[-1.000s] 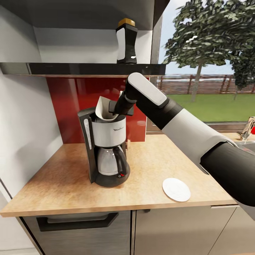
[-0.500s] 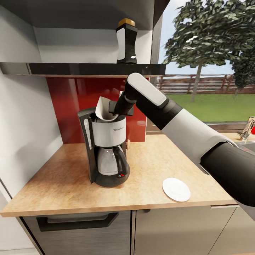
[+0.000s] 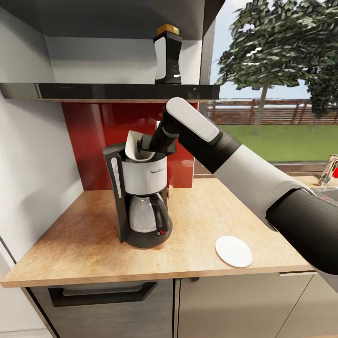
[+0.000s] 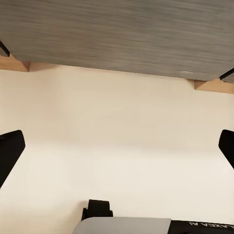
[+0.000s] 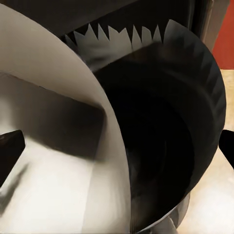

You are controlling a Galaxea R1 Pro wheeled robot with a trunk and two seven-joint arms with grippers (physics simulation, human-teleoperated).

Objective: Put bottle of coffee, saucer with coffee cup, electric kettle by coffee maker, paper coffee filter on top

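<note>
Right claw point(image 3: 146, 146) over coffee maker point(image 3: 141, 197), paper filter point(image 3: 134, 143) beside it, grip open

Right jaws open at paper filter point(image 3: 136, 146)

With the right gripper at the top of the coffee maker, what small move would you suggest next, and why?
Probably ease the open right gripper back, clear of the filter: the paper coffee filter stands tilted, half in the coffee maker basket, with dark basket exposed beside it in the right wrist view.

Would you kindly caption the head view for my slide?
Right hand open at a paper filter in the coffee maker; saucer on countertop, coffee bottle on shelf.
</note>
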